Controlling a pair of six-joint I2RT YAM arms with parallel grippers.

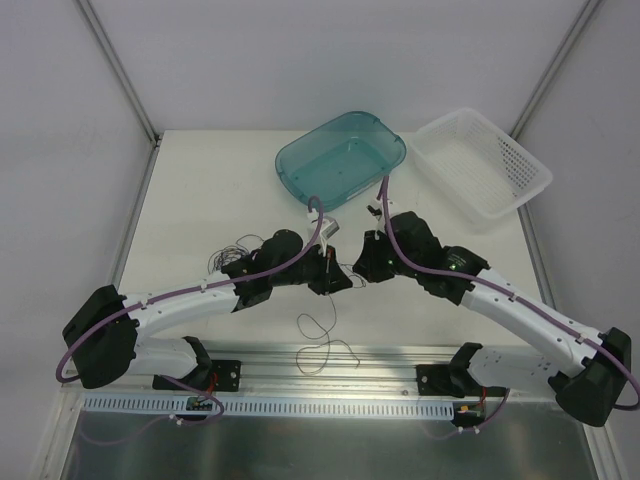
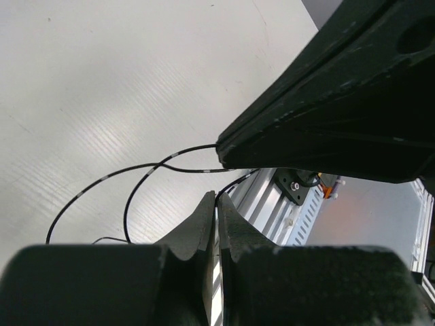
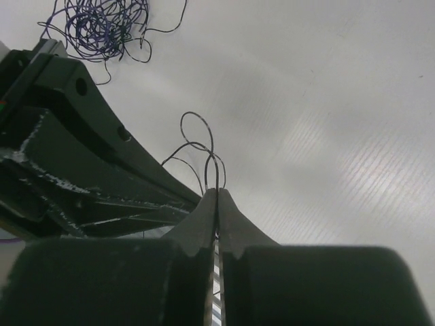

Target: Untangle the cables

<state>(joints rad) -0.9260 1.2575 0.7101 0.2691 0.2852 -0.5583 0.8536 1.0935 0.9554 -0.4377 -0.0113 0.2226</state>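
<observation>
Now, cables (image 2: 194,170) pinched at both tips: left end effector (image 2: 217,202), right end effector (image 3: 217,197).

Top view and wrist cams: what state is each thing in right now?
Left gripper: shut, pinching a cable strand.
Right gripper: shut, pinching a looped strand.
Cable bunch: tangled, lying on the table.
Cable near the table edge: held by the left gripper.
Teal tub: upright, empty.
White basket: upright, empty.
</observation>
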